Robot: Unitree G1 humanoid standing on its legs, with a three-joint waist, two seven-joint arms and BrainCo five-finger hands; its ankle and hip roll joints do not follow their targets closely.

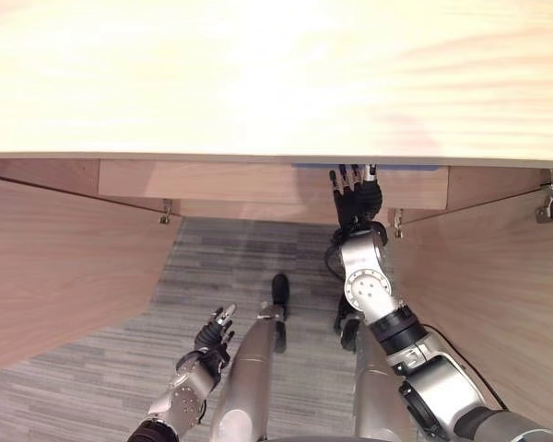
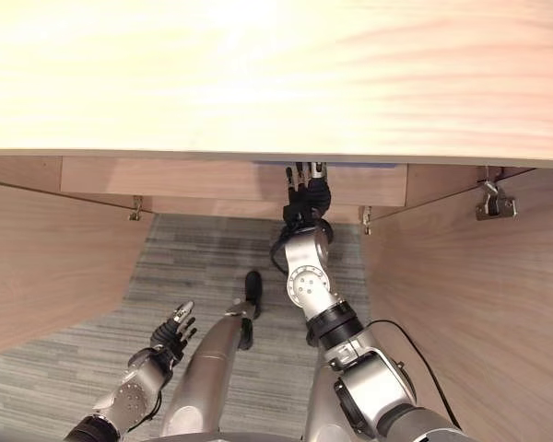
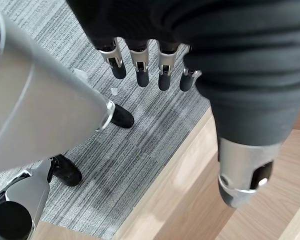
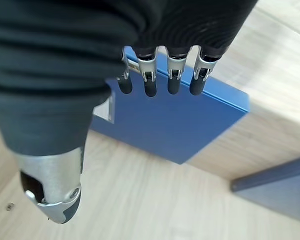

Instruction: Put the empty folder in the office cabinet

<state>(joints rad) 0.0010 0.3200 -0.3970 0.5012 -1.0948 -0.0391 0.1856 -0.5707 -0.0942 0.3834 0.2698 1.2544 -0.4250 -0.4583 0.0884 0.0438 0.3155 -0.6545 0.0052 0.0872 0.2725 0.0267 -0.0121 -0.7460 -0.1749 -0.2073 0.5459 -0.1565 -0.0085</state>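
Folder: I see the blue folder (image 4: 190, 117) lying flat on a pale wooden shelf (image 4: 140, 200) inside the cabinet; from the head views only a thin blue strip of it (image 1: 387, 167) peeks out under the cabinet top, far and slightly right of centre.
Folder edges: one corner points toward the near edge of the shelf, and a small pale label sits on the side nearest my right hand.
Right hand: my right hand (image 1: 354, 195) reaches far into the cabinet opening, fingers (image 4: 171, 82) straight and spread, released, holding nothing.
Contact: in the wrist view the fingertips hang over the folder's edge; I think they are just above it rather than touching, but the angle is poor and I cannot be sure.
Left hand: my left hand (image 1: 214, 338) hangs low at the near left over the carpet (image 1: 249, 249), fingers (image 3: 140, 67) loosely straight, empty.
Cabinet: the light wood top (image 1: 276, 74) fills the far half of the head views; a lower front rail (image 1: 212, 180) runs beneath it.
Doors: the left door (image 1: 64, 267) and the right door (image 1: 498, 285) both stand open, swung toward me, with metal hinges showing at their far ends.
Floor: grey striped carpet lies between the doors.
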